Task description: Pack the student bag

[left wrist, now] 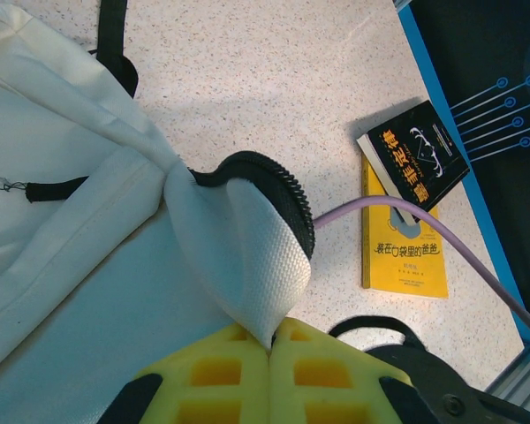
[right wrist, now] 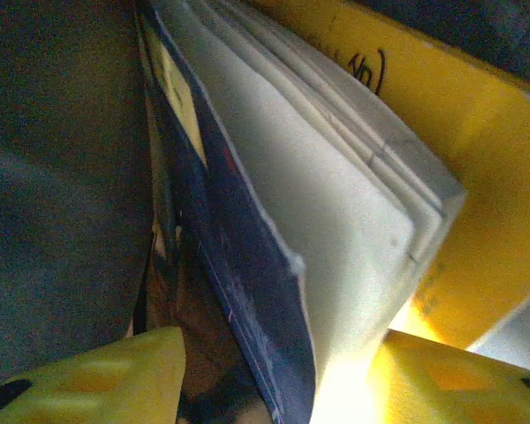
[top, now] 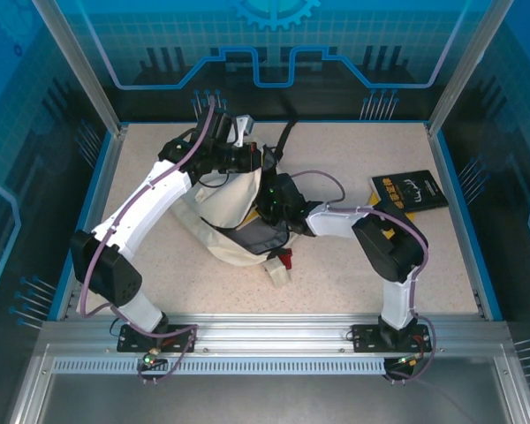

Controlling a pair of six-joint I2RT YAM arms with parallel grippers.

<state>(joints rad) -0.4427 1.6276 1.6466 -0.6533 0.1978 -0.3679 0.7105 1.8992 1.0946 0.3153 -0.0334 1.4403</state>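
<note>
The cream student bag (top: 221,208) lies in the middle of the table, its mouth toward the right arm. My left gripper (top: 247,159) is above its top; in the left wrist view this gripper (left wrist: 272,344) is shut on a white woven flap (left wrist: 247,256) with a black zip edge, lifting it off the bag (left wrist: 62,177). My right gripper (top: 274,199) reaches into the opening. Its yellow fingers (right wrist: 115,371) straddle a thick book (right wrist: 318,221) with a dark blue cover and white pages, beside a yellow surface (right wrist: 459,177) with writing.
On the table to the right, a black book (top: 411,188) (left wrist: 420,155) lies partly on a yellow book (top: 384,208) (left wrist: 406,252). A small red and white object (top: 283,263) sits at the bag's near edge. A purple cable (left wrist: 442,234) crosses above the books.
</note>
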